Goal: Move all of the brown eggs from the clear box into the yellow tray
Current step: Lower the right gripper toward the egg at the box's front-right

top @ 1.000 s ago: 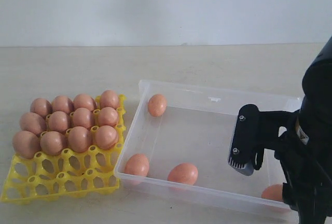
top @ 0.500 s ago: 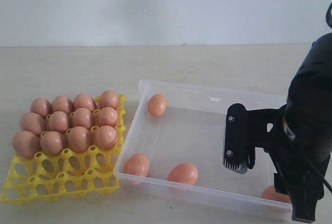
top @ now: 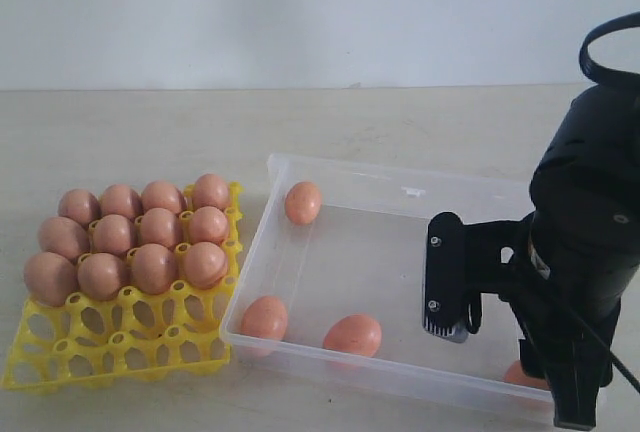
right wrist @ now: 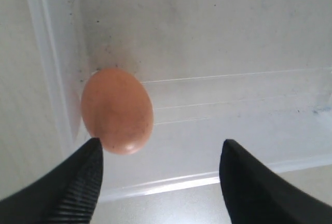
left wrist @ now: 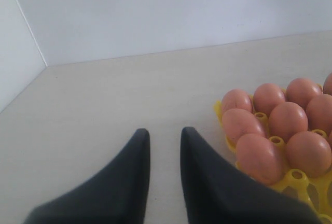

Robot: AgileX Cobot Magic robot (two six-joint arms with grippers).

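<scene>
— Pale surface; where's your smooth oval brown egg?
— Inside the shallow clear plastic box, beside its wall. My right claw gapes wide, empty. Fragile, slippery: I'd pinch its middle gently.

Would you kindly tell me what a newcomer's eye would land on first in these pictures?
The bright yellow tray at the left of the exterior view, with twelve brown eggs filling its three farther rows, catches the eye first. Next comes the bulky black right gripper, jaws open, poised over the clear box where loose eggs lie apart. Its wrist view shows one egg beside the box's wall, near one fingertip.
</scene>
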